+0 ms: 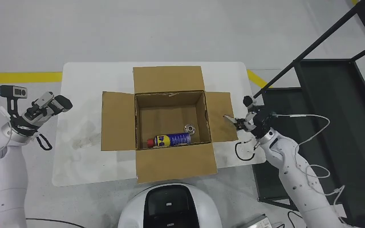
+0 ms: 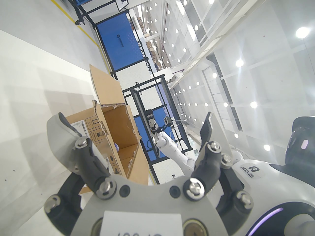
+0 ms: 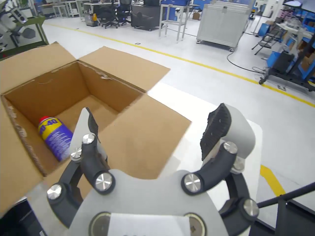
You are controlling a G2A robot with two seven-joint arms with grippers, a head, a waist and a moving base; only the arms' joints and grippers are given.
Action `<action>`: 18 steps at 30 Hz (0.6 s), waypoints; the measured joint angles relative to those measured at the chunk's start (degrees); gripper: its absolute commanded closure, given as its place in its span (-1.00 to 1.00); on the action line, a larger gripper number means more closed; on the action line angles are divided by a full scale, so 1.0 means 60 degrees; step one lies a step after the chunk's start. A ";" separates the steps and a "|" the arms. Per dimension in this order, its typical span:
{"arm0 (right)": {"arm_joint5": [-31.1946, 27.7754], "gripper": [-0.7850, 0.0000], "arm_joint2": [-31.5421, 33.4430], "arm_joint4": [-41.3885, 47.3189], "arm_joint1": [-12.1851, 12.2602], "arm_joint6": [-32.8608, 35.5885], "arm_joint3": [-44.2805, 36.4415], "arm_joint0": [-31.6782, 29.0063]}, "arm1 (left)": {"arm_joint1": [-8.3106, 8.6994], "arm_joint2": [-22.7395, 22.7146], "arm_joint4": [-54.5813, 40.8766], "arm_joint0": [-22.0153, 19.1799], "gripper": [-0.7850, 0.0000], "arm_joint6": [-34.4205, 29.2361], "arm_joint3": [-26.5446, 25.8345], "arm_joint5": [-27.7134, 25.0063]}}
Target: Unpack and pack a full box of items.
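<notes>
Closest to us, our right gripper point(image 3: 153, 114) hangs with its fingers point(image 3: 216, 124) spread wide and holding nothing, above the outer edge of the right-hand flap of the cardboard box point(image 3: 147, 138). We see the cardboard box standing in the middle of the white worktop point(image 1: 85, 85), all four flaps folded outward. On its floor lies the spray can point(image 1: 169, 139), on its side, close to the wall nearest us. Its long axis runs across the box from side to side, parallel to that wall, with the red cap pointing to our left and the base to our right. Just beyond the base end we make out a small silvery thing point(image 1: 189, 129); we cannot tell what it is. Our left gripper point(image 1: 60, 104) sits at the worktop's left edge, well apart from the cardboard box, its fingers likewise released and empty
</notes>
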 measured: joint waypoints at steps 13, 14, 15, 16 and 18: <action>-0.0093 -1.00 -0.0050 0.0236 0.0008 0.1255 -0.1156 -0.0283 | 0.0000 0.0000 0.0000 0.0000 -1.00 0.0000 0.0000 0.0000; -0.0093 -1.00 -0.0050 0.0236 0.0008 0.1255 -0.1156 -0.0283 | 0.0000 0.0000 0.0000 0.0000 -1.00 0.0000 0.0000 0.0000; -0.0093 -1.00 -0.0050 0.0236 0.0008 0.1255 -0.1156 -0.0283 | 0.0000 0.0000 0.0000 0.0000 -1.00 0.0000 0.0000 0.0000; -0.0093 -1.00 -0.0050 0.0236 0.0008 0.1255 -0.1156 -0.0283 | 0.0000 0.0000 0.0000 0.0000 -1.00 0.0000 0.0000 0.0000; -0.0093 -1.00 -0.0050 0.0236 0.0008 0.1255 -0.1156 -0.0283 | 0.0000 0.0000 0.0000 0.0000 -1.00 0.0000 0.0000 0.0000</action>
